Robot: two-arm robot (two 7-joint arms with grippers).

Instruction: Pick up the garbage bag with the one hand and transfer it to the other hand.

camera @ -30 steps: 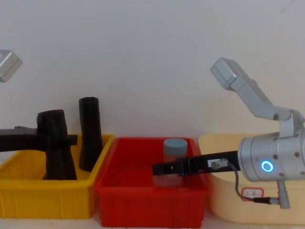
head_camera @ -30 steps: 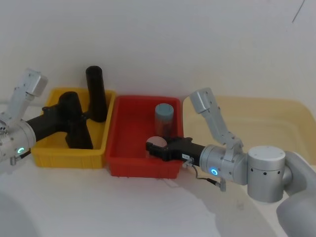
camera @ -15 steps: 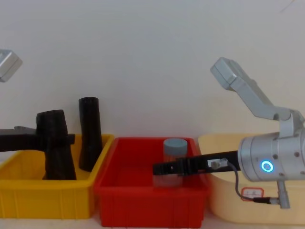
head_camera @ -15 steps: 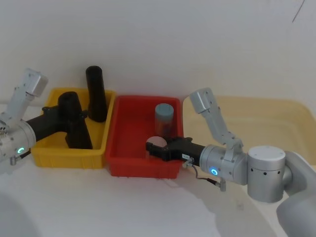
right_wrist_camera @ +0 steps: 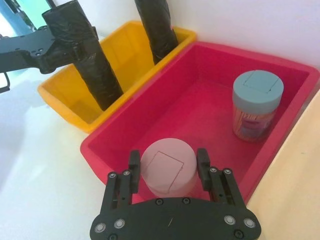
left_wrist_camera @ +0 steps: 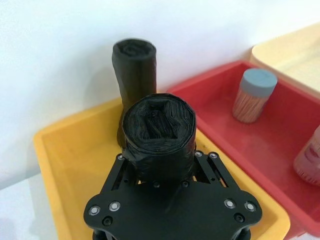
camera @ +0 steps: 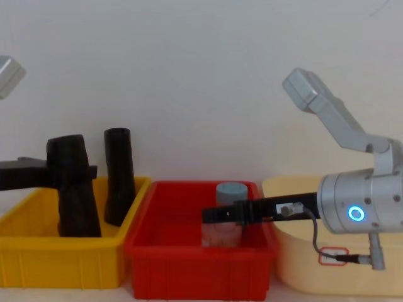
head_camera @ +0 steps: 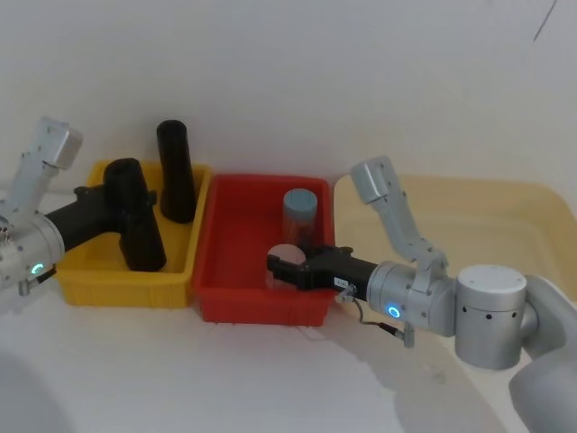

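The garbage bag (head_camera: 133, 216), a thick black crinkly roll, stands slightly tilted in the yellow bin (head_camera: 126, 289), and my left gripper (head_camera: 128, 204) is shut around its upper part. The same bag (camera: 74, 185) and left gripper (camera: 70, 171) are seen from the side in the chest view. In the left wrist view the fingers (left_wrist_camera: 125, 170) clasp the roll (left_wrist_camera: 159, 135). My right gripper (head_camera: 281, 267) is closed on a pink-lidded jar in the red bin (head_camera: 261, 302), one finger on each side.
A slimmer, taller black roll (head_camera: 176, 171) leans at the yellow bin's back right corner. A blue-lidded jar (head_camera: 300, 215) stands in the red bin behind the pink one. A beige tub (head_camera: 469, 216) sits to the right of the red bin.
My left gripper has lifted the garbage bag a little. The right gripper has risen slightly over the red bin.
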